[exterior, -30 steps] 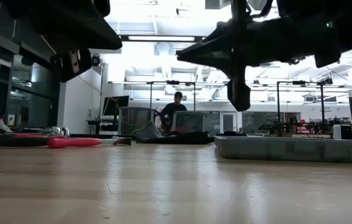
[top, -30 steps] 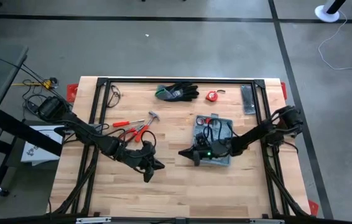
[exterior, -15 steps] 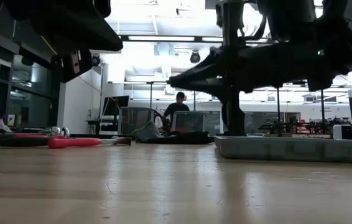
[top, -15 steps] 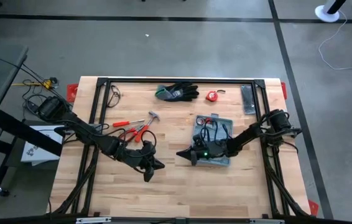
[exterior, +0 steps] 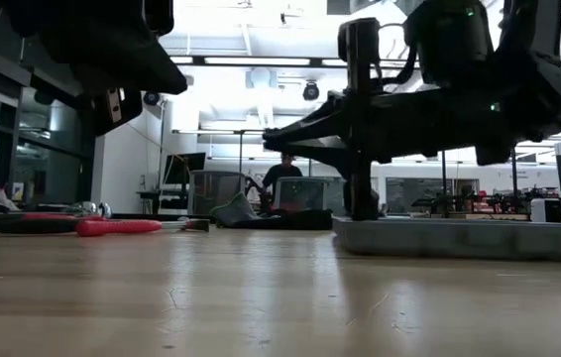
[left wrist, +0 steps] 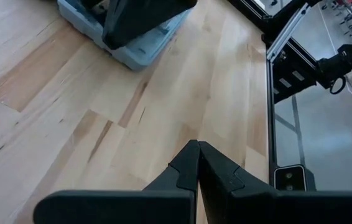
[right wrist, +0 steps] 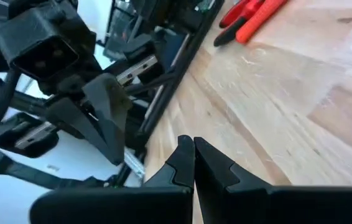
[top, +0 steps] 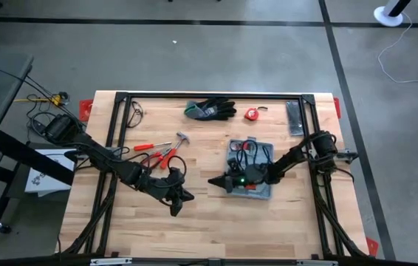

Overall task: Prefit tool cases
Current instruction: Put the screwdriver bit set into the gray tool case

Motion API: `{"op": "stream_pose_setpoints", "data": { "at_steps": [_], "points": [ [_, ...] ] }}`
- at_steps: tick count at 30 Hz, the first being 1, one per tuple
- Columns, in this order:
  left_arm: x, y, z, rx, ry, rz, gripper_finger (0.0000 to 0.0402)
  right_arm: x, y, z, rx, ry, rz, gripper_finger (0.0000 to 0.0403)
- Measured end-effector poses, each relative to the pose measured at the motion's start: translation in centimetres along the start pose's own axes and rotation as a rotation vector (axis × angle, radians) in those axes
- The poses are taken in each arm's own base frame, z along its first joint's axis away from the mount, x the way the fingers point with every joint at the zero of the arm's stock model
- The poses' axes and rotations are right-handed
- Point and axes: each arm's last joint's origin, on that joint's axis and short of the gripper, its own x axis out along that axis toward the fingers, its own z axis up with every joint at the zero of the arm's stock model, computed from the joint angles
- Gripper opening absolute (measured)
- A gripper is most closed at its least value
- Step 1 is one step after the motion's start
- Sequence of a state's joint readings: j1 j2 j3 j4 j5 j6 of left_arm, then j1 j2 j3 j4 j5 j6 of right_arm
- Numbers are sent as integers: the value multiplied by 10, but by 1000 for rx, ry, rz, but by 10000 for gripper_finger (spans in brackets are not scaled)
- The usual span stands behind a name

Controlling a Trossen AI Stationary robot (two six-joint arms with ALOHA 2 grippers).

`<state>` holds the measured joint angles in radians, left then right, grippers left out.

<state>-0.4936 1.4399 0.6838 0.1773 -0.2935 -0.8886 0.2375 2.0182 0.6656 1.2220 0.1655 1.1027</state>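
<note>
From the high view I'm seeing the tool case (top: 250, 170) lying right of centre on the surface (top: 209, 222), long axis running front to back, with the right claw (top: 214, 181) pinched closed just off its left edge. The left claw (top: 188, 196) (also closed, holding nothing) is hovering farther left. In the low view I'm watching the right arm poised directly above the case (exterior: 459, 238), so it's nearer

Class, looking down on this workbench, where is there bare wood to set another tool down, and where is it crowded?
Bare wood runs along the near edge of the table, below both grippers. It is crowded at the gloves, around the red-handled tools and at the tool case.
</note>
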Motion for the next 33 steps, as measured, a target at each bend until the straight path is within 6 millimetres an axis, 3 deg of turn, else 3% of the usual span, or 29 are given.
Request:
{"op": "stream_pose_setpoints", "data": {
  "at_steps": [5, 14, 21, 26, 28, 31, 33],
  "points": [
    [0, 0, 0, 0, 0, 0, 0, -3, 17, 6, -46, -47, 51, 0],
    [0, 0, 0, 2, -2, 5, 0, -7, 9, -20, 29, 88, -121, 0],
    [0, 1, 0, 11, 0, 13, 0, -10, 26, -15, 3, -14, 78, 0],
    [0, 1, 0, 5, 0, 13, 0, -12, 10, -28, 21, 75, -127, 0],
    [0, 1, -1, 7, 2, 16, 0, -12, 7, -27, 28, 87, -132, 0],
    [0, 1, -1, 7, 3, 19, 0, -15, 13, -22, 11, 56, -48, 0],
    [0, 2, 0, 4, -1, 19, 0, -19, 31, -17, 8, 24, 34, 0]
  ]
}}
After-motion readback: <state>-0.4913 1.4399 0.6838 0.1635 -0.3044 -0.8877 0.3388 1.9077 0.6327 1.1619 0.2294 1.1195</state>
